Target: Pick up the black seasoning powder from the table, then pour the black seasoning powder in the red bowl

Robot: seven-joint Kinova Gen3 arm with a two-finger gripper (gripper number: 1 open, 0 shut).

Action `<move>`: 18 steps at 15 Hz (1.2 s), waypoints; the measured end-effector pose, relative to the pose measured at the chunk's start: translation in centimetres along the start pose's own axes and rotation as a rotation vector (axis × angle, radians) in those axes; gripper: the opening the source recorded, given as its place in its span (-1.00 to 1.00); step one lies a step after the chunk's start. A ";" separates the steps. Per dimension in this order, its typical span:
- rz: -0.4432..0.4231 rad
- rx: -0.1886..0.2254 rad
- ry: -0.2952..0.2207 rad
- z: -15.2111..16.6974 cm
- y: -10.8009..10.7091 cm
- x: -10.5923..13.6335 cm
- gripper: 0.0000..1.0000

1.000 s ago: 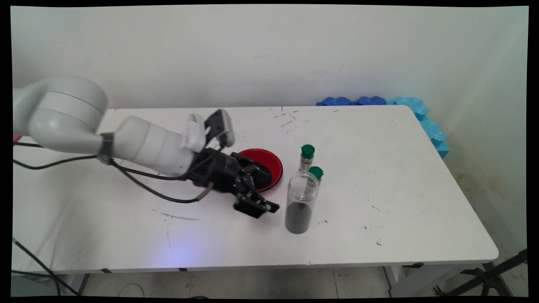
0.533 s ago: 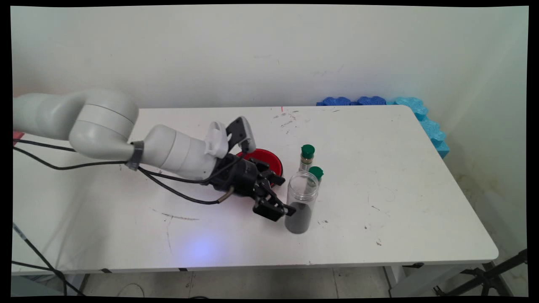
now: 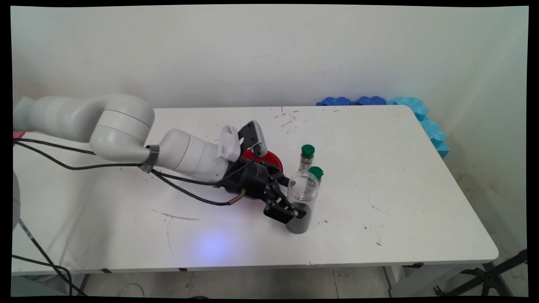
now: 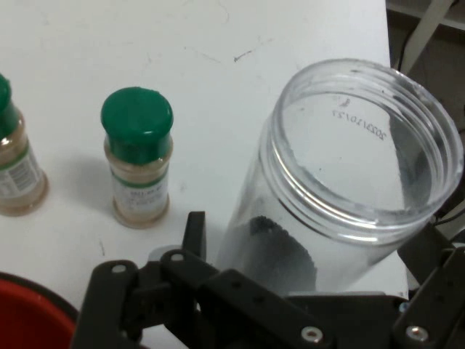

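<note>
1. The tool (image 3: pixel 290 210) is seen low over the white worktop (image 3: pixel 400 176), its black fingers (image 4: pixel 195 236) spread to either side of the lower part of a clear open jar (image 3: pixel 300 202).
2. The tool is released: in the hand view a finger is seen on each side of the jar (image 4: pixel 349 211), and firm contact cannot be made out.
3. The jar stands upright near the worktop's middle, without a lid, with dark powder in its bottom part.
4. Two small spice bottles with green caps are seen just behind the jar: one bottle (image 3: pixel 314 173) close against it, the other bottle (image 3: pixel 307 156) a little farther back.
5. A red dish (image 3: pixel 271 160) lies behind the tool, partly hidden by it.
</note>
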 end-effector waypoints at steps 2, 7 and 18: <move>0.005 -0.005 0.003 0.4 0.0 0.1 1.00; 0.016 -0.003 0.013 0.9 -0.3 0.3 -1.00; 0.060 -0.039 0.050 -3.3 0.6 2.6 -1.00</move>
